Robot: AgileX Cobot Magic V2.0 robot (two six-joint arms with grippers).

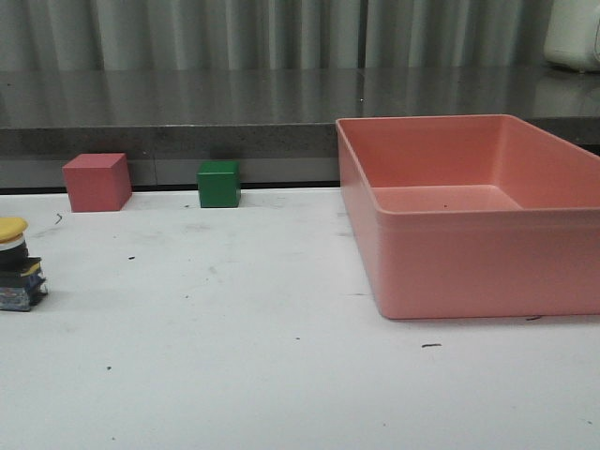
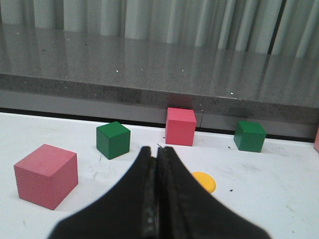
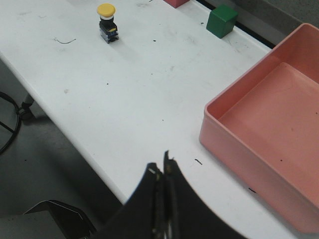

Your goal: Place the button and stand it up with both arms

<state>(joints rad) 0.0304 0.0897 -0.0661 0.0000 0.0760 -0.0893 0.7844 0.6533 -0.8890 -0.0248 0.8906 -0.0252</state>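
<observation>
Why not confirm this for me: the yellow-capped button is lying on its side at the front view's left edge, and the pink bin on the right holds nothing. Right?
One part is wrong. The button is not on its side: it stands upright on its black base, yellow cap on top, as the front and right wrist views show. The rest holds: it sits at the front view's left edge, and the pink bin on the right holds nothing.

A lab test bench: white table (image 1: 281,375), coloured blocks, curtain backdrop (image 1: 234,33).

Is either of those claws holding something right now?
No. The left gripper and the right gripper are both shut on nothing. The button stands alone on the table.
</observation>
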